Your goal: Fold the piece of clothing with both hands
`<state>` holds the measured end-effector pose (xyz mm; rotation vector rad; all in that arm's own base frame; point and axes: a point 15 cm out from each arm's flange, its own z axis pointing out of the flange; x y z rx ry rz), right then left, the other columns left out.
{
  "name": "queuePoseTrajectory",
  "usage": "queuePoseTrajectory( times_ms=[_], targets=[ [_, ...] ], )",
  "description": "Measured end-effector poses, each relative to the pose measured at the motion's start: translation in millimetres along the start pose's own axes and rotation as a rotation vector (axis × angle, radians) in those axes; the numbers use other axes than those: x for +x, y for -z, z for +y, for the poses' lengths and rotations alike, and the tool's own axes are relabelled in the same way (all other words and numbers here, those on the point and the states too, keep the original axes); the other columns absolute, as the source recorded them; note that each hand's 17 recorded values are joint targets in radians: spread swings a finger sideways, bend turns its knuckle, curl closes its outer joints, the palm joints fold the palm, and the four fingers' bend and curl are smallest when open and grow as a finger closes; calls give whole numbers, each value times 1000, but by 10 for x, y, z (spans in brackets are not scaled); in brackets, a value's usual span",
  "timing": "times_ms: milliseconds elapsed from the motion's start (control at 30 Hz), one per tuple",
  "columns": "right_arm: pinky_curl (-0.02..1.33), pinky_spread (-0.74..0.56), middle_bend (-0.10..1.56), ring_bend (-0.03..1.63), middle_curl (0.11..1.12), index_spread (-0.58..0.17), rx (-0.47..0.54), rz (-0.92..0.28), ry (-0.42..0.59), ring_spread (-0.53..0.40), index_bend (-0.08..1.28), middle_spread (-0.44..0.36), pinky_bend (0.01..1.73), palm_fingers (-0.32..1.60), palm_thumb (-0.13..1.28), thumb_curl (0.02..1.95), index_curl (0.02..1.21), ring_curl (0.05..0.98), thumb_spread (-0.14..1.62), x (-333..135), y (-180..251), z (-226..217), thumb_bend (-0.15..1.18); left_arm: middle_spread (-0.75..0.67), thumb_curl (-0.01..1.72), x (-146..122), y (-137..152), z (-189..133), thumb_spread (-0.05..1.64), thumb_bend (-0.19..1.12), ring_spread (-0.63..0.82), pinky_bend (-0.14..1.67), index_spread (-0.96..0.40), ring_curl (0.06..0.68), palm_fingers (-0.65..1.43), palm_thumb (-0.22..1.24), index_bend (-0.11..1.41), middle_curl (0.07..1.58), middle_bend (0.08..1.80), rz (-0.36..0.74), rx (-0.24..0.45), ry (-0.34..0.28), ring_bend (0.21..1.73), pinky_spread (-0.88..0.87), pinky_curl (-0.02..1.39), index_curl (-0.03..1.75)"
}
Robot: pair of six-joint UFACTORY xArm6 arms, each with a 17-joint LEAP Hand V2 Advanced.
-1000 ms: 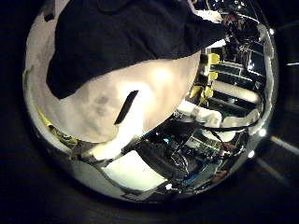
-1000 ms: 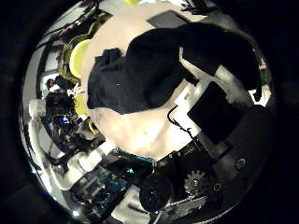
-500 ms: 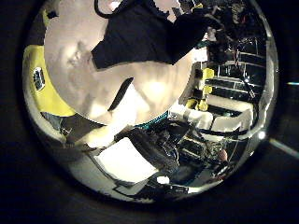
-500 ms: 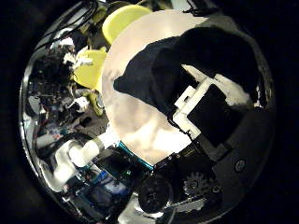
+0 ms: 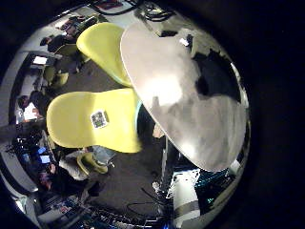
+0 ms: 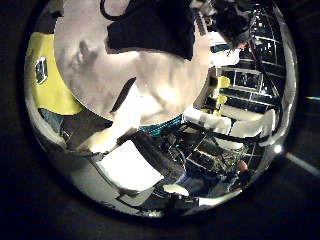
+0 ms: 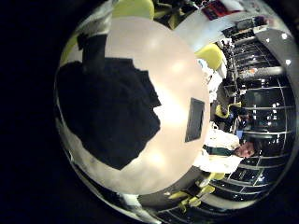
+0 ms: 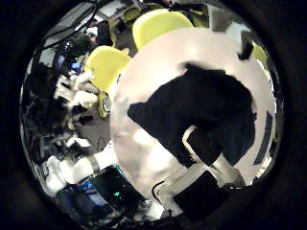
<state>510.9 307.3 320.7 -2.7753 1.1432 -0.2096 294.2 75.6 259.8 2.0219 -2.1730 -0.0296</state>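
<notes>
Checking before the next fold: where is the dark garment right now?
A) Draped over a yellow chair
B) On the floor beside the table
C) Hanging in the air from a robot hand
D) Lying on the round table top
D: the right little finger side palm view shows the dark garment spread on the round table.

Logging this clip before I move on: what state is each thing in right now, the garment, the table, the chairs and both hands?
Dark garment: lying bunched on the table, not neatly folded, held by neither hand.
Round table: pale top, bare apart from the garment and a small dark flat object.
Yellow chairs: empty, beside the table.
Right hand: a finger shows over the garment; grip unclear.
Left hand: fingers not clearly seen.
</notes>
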Motion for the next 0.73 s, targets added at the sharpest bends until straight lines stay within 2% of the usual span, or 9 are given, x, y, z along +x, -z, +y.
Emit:
queuePoseTrajectory(
  times_ms=[67,167,267,333,500,667,733],
  targets=[
    [888,-33,337,868,459,-479,31,-55,-5,-74,119,-146,912,-166,864,585,451,514,1165,21,113,28,-6,14,341,58,19,-30,1156,-18,43,255,-163,210,365,438,236,363,188,-3,3,-8,601,145,323,497],
    [831,71,282,808,424,-478,102,-109,-38,-34,112,-123,851,-115,882,586,389,469,1144,229,420,89,-10,14,345,154,32,-46,1153,-20,44,250,-164,209,369,435,240,363,186,-9,0,-18,597,145,322,504],
    [786,139,254,776,406,-471,150,-114,-86,-14,120,-105,806,-87,884,585,350,440,1132,484,725,213,-15,19,348,271,35,-44,1153,-18,44,251,-159,208,367,437,237,364,186,-14,-11,-35,592,145,323,509],
    [753,185,242,754,396,-461,145,-108,-120,-4,136,-95,776,-56,893,586,331,421,1125,653,841,372,-13,17,350,320,59,-49,1154,-19,50,251,-158,207,367,438,235,364,187,-14,-10,-36,589,145,323,512],
    [671,286,257,698,386,-440,13,-140,-212,16,158,-99,679,-9,909,587,309,381,1115,946,882,1022,-13,15,353,573,89,-126,1154,-19,58,247,-165,204,376,437,238,367,188,-38,-16,-59,579,151,324,519],
    [596,335,253,667,374,-425,-124,-177,-291,51,160,-94,615,3,902,586,295,352,1110,1137,979,1659,-15,3,355,647,142,-143,1154,-19,68,242,-167,203,380,437,232,369,184,-54,-32,-28,576,158,325,525],
    [580,342,247,655,370,-420,-156,-170,-303,64,162,-92,606,8,901,587,293,343,1113,1189,991,1789,-14,9,355,699,125,-142,1154,-19,71,242,-167,202,379,437,232,369,184,-56,-42,-22,574,159,325,526]
  ],
)
